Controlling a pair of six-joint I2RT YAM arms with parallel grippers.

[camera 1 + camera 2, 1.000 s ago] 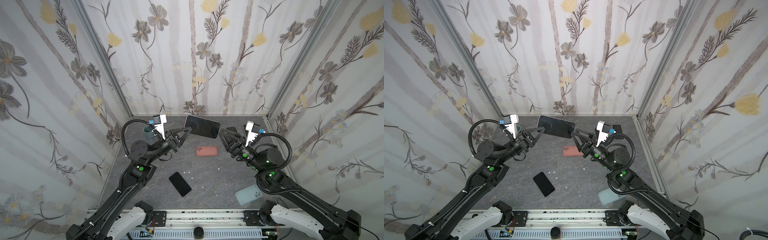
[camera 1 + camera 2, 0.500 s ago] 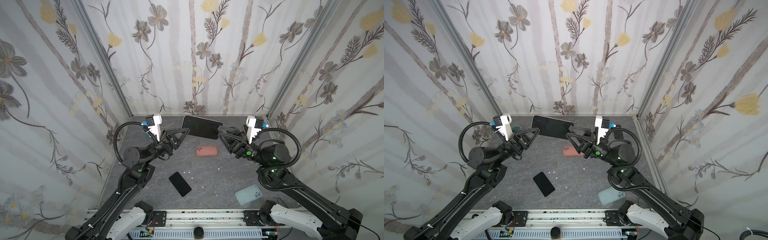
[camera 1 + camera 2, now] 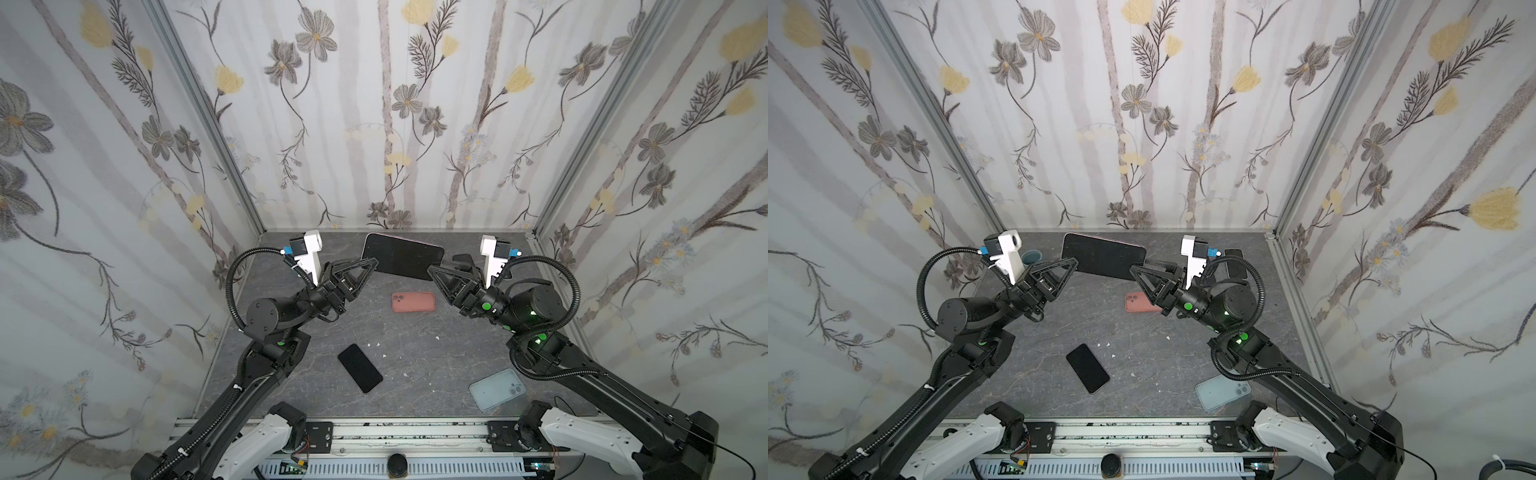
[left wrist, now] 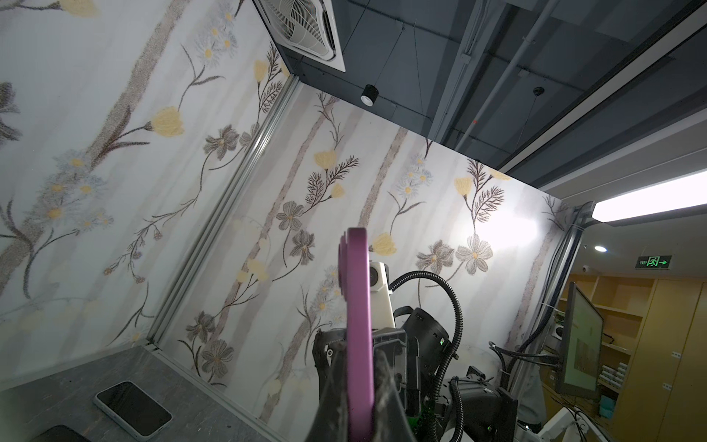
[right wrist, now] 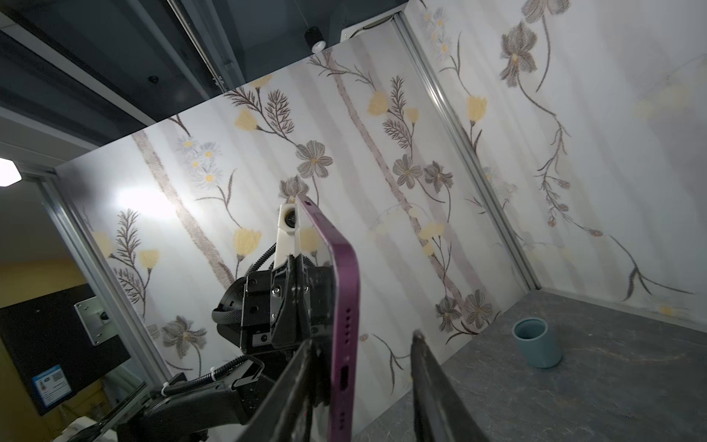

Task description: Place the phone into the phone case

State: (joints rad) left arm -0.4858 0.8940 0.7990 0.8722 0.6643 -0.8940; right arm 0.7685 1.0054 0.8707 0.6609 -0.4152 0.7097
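A purple phone with a dark screen hangs in the air above the back of the table, seen in both top views. My left gripper is shut on its left end; the left wrist view shows the phone's purple edge pinched between the fingers. My right gripper straddles the phone's right end. In the right wrist view one finger lies beside the phone and the other finger stands well apart, so it is open. A salmon-pink phone case lies flat on the table below.
A black phone lies mid-table, and a pale blue translucent case lies front right. Another dark phone sits at the back right. A blue cup stands at the back left. Patterned walls close in three sides.
My right gripper has come up to the phone's right end and its jaws have narrowed around it. The left arm's elbow drew back while its grip stayed on the phone.
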